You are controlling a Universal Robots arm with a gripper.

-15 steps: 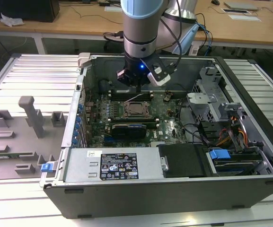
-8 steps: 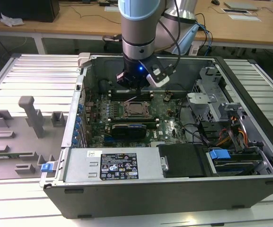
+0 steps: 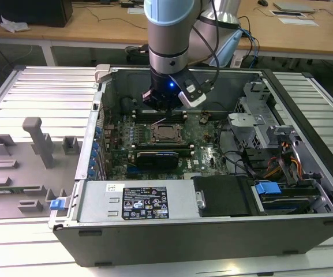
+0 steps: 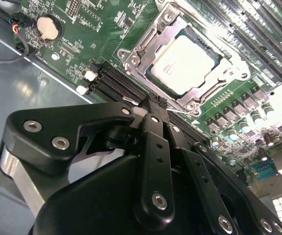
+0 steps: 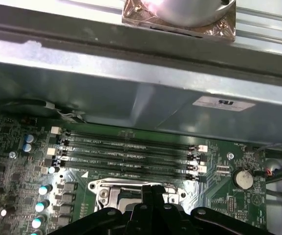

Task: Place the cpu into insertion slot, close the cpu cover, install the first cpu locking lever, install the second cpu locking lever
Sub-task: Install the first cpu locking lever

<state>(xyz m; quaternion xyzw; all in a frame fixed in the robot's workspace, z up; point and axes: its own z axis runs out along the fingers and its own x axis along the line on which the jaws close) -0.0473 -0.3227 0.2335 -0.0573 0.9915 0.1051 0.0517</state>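
Note:
The cpu [image 4: 187,63], a silver-grey square, lies in the insertion slot [image 4: 131,58] on the green motherboard. The cpu cover [image 4: 156,43] is a silver frame lying flat around the chip, with the chip showing through its window. In the exterior view the slot [image 3: 167,133] sits mid-board, just in front of the arm's wrist. My gripper [image 4: 150,104] hangs a little above the board at the slot's edge, over the black memory slots [image 4: 116,83]. Its black fingers are pressed together, shut with nothing between them. In the first wrist view the gripper [image 5: 153,190] covers part of the slot frame [image 5: 101,188].
The board lies inside an open computer case [image 3: 212,231] with metal walls all round. A long black expansion card [image 3: 157,157] sits in front of the slot, with drive cages and cables [image 3: 270,161] to the exterior view's right. A grey fixture tray [image 3: 27,161] stands outside at the left.

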